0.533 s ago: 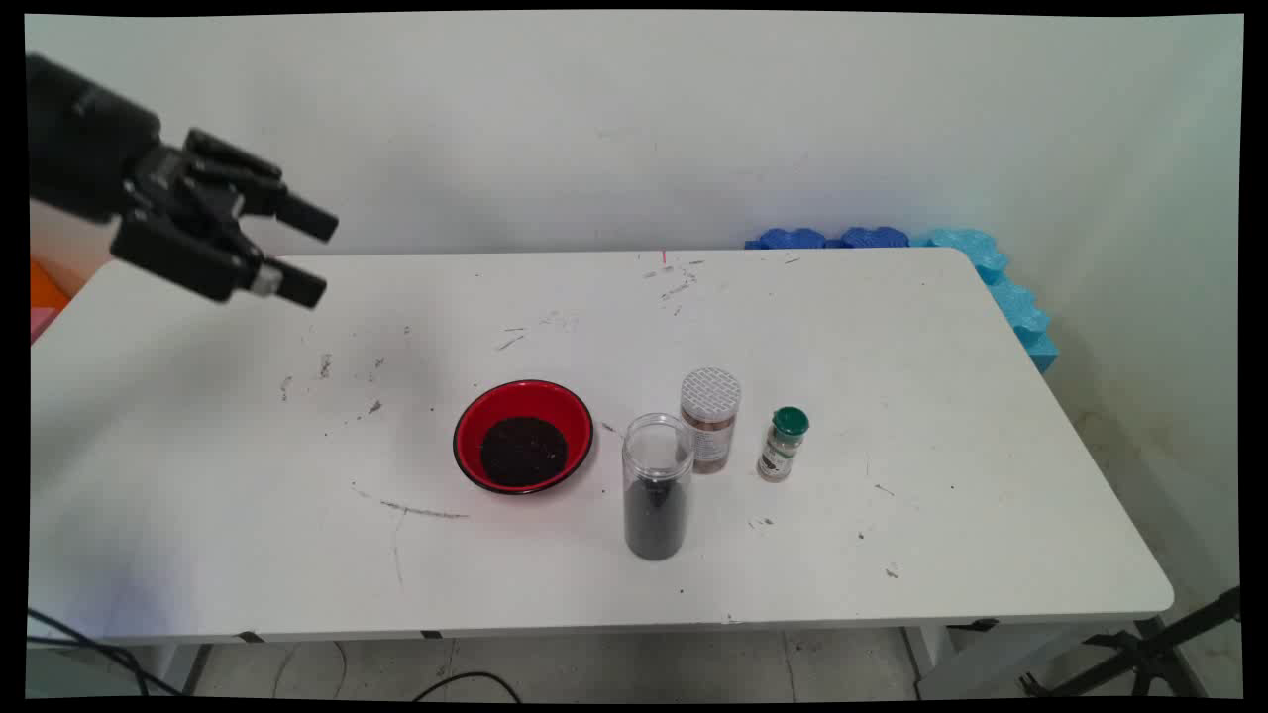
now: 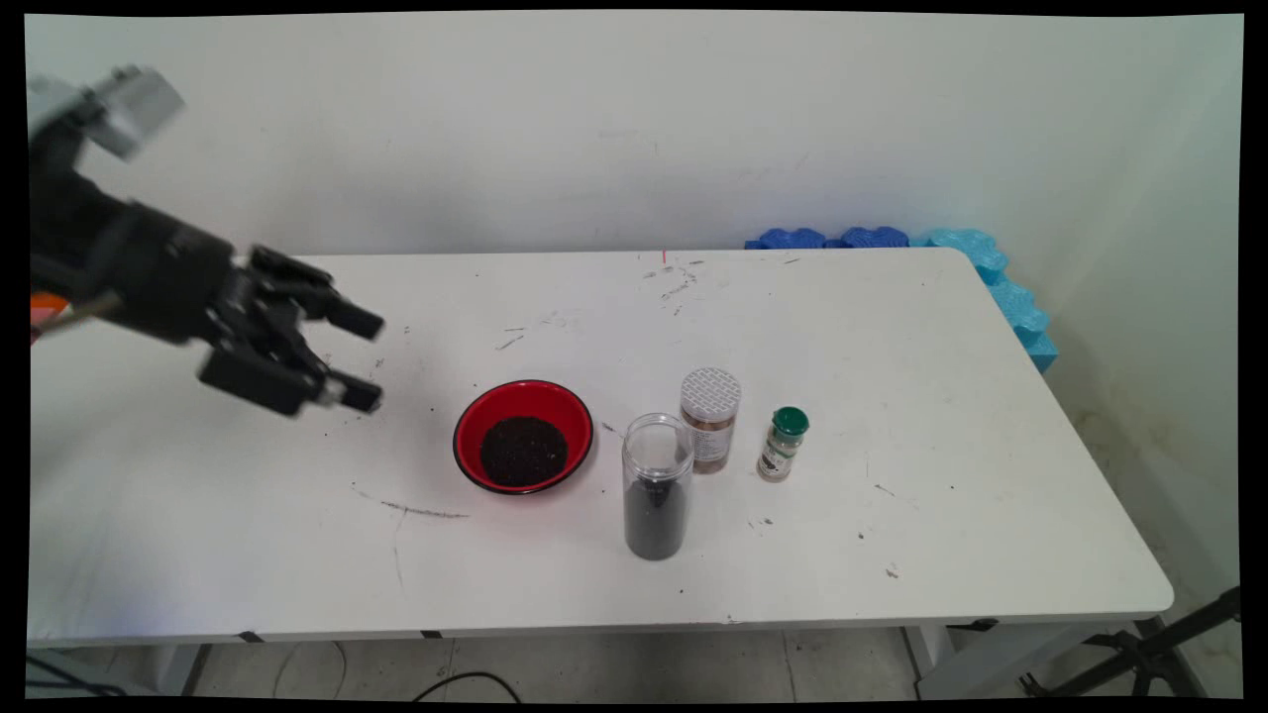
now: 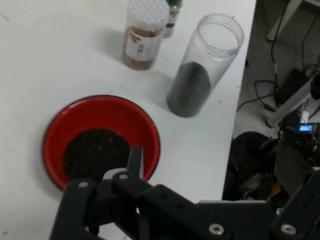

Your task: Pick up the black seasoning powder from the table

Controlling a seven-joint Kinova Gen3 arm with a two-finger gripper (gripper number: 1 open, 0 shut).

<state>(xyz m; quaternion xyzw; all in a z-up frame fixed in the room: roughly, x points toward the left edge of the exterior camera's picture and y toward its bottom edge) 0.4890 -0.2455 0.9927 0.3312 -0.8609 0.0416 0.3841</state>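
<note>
Gripper (image 2: 365, 358) hung over the table's (image 2: 892, 347) left side, fingers spread apart, nothing between them, pointed right toward the red bowl (image 2: 523, 436). Bowl sat mid-table with dark granules in it; nearest thing to the gripper, not touching. Right of the bowl and nearer: open clear jar (image 2: 655, 487), part full of the same dark stuff. Just behind it, white-capped spice jar (image 2: 709, 420); green-capped shaker (image 2: 783, 444) further right.
</note>
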